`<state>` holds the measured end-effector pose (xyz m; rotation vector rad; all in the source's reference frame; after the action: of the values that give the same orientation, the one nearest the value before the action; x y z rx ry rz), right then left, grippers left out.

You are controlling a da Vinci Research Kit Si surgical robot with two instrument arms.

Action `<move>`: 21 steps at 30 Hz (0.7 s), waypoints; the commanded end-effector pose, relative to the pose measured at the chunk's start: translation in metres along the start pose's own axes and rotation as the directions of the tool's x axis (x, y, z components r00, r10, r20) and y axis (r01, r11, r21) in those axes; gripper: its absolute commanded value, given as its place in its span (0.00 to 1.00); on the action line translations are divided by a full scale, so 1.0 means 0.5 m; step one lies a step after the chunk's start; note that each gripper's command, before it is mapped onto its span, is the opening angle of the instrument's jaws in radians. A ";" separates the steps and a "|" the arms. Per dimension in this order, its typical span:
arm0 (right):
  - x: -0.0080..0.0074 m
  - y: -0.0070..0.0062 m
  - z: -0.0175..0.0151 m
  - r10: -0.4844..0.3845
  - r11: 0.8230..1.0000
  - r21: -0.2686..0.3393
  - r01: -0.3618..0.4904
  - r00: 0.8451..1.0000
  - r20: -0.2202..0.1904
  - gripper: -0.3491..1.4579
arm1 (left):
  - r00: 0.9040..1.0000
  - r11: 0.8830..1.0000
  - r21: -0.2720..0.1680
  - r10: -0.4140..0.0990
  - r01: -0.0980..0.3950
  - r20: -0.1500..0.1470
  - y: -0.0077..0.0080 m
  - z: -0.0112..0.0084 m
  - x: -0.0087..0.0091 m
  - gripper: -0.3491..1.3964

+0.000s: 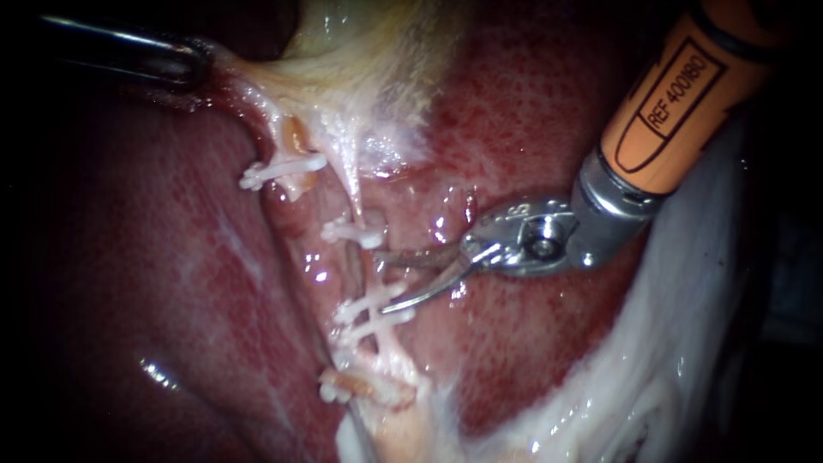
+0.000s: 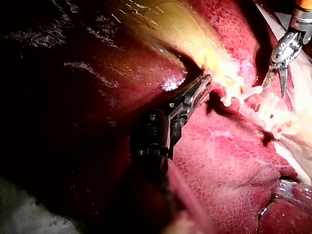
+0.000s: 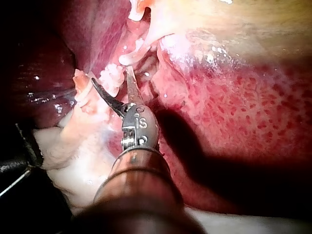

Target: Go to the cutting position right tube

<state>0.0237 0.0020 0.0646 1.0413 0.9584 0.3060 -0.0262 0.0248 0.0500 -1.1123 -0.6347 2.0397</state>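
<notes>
The right tube (image 1: 363, 267) runs down the liver bed, pale, with one white clip (image 1: 352, 230) above and two clips (image 1: 370, 307) below. My right instrument (image 1: 381, 281), on an orange shaft, holds its two curved blades open at the tube's right side, level with the bare stretch between the clips. In the right wrist view the open blades (image 3: 111, 74) flank a white clip (image 3: 114, 74). My left instrument (image 1: 199, 70), dark, is shut on the gallbladder's edge (image 1: 257, 81) at the upper left and holds it taut. Its jaws (image 2: 204, 83) lie together on yellowish tissue.
A second tube stump (image 1: 294, 137) with a clip (image 1: 283, 170) lies to the left, and another clipped stump (image 1: 343, 384) sits lower down. Red liver (image 1: 171, 283) surrounds the bed. White fatty tissue (image 1: 669, 343) lies under the right shaft.
</notes>
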 end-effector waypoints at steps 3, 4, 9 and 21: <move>0.0006 -0.0002 0.0011 -0.018 0.999 0.028 0.018 1.000 0.000 0.92 | 1.000 1.000 0.000 0.000 0.000 0.000 -0.0001 0.0000 0.0000 0.00; 0.0007 -0.0003 0.0015 -0.017 0.999 0.039 0.017 1.000 -0.007 0.91 | 1.000 1.000 0.000 0.000 0.000 0.000 -0.0001 0.0000 0.0000 0.00; 0.0016 0.0001 0.0028 -0.028 0.997 0.071 0.030 0.999 -0.032 0.89 | 1.000 1.000 0.000 0.000 0.000 0.000 -0.0001 0.0001 0.0000 0.00; 0.0016 0.0009 0.0040 0.038 0.998 0.041 -0.036 0.999 -0.038 0.89 | 1.000 1.000 0.000 -0.001 0.001 0.000 -0.0001 0.0001 0.0001 0.00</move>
<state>0.0259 0.0014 0.0650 1.0915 0.9822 0.3401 -0.0263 0.0248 0.0501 -1.1119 -0.6341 2.0392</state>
